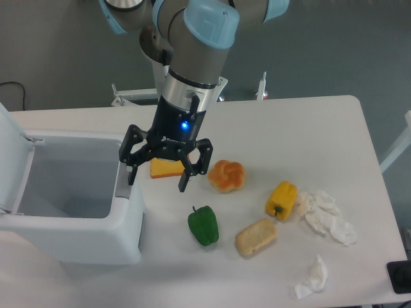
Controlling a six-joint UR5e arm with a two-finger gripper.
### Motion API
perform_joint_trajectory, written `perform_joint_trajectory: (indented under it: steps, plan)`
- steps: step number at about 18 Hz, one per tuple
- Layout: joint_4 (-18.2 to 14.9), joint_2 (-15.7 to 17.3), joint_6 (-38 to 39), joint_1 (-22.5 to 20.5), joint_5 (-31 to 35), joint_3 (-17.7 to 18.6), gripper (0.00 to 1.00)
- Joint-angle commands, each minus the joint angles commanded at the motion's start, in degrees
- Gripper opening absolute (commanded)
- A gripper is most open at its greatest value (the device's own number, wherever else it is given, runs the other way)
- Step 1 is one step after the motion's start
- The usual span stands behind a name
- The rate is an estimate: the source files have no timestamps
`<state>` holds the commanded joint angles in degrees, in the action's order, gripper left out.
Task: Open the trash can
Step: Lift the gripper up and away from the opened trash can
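**Now: bin open, pincer spread beside it**

Currently sitting at left edge of white tabletop [302, 128]: trash can [70, 237], large, white, boxy, rounded corners. Lid [13, 154] raised, standing up at far left side of bin. Interior visible, pale, contents not discernible. Grey push tab [123, 186] on right rim, facing the arm.

Pincer [156, 181] spread wide, holding nothing. Black fingers pointing downward; left fingertip just beside the grey tab, contact not determinable; right fingertip above bare tabletop. Blue indicator light lit on wrist section above the fingers. Arm coming down from top of view, grey tubes with light-blue joint caps.

Orange wedge-shaped piece [166, 167] lying on tabletop between the two fingers as seen from this camera, partly hidden behind them.

Other items on tabletop, right of the bin:
- orange round bun-like item [227, 175], just right of pincer
- green bell pepper [203, 225], near front, below pincer
- tan bread roll [256, 236], right of green pepper
- yellow bell pepper [282, 199], touching crumpled white paper [327, 217]
- separate crumpled white scrap [313, 278] near front edge

Dark object [399, 277] at lower right corner, cut off by frame.
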<state>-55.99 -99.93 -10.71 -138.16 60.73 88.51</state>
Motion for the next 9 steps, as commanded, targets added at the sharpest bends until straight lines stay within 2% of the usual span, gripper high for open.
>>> perform_joint_trajectory:
  steps: [4, 9]
  plan:
    - [0.0, 0.0, -9.9, -0.6, 1.0, -2.1, 1.0]
    - [0.1, 0.3, -26.4, -1.5, 8.6, -3.9, 1.0]
